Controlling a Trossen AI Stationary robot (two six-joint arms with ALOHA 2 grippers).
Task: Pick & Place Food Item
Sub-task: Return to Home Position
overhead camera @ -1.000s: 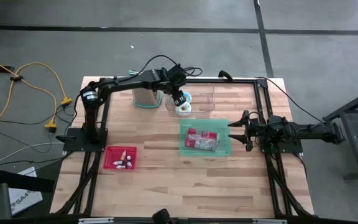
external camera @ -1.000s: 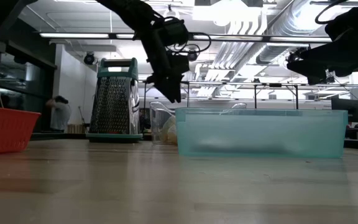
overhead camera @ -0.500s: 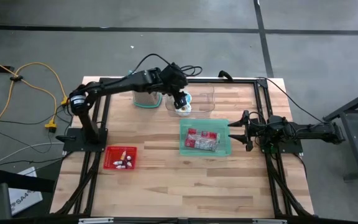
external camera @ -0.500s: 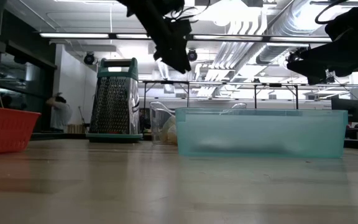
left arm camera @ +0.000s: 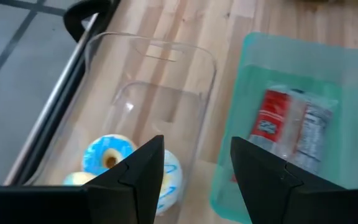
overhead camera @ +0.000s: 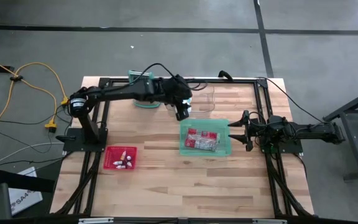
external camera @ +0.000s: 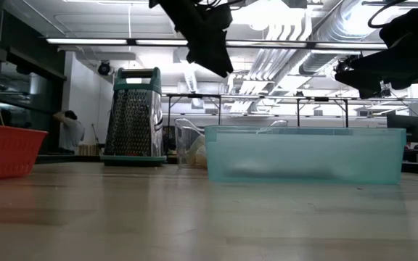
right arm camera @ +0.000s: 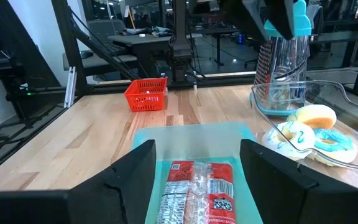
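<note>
Donuts (left arm camera: 107,155) lie in transparent bin (left arm camera: 166,53) at table's (overhead camera: 166,186) far edge, approx mid-way along; blue, white & a pale one show in rt wrist view. L gripper (overhead camera: 182,114) hangs high, approx over gap btwn that bin & green bin (overhead camera: 181,138), jaws wide, nothing in them. R gripper (overhead camera: 235,129) waits by green bin's right side, jaws wide, empty. Green bin holds red-label packets (overhead camera: 201,139). Grater (external camera: 133,116) stands beside transparent bin; red basket (overhead camera: 109,150) nr left edge.

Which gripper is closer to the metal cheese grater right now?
Left. The left gripper hangs above the table by the clear bin, a short way from the cheese grater; the right gripper sits beyond the teal bin's opposite side, farther off.
</note>
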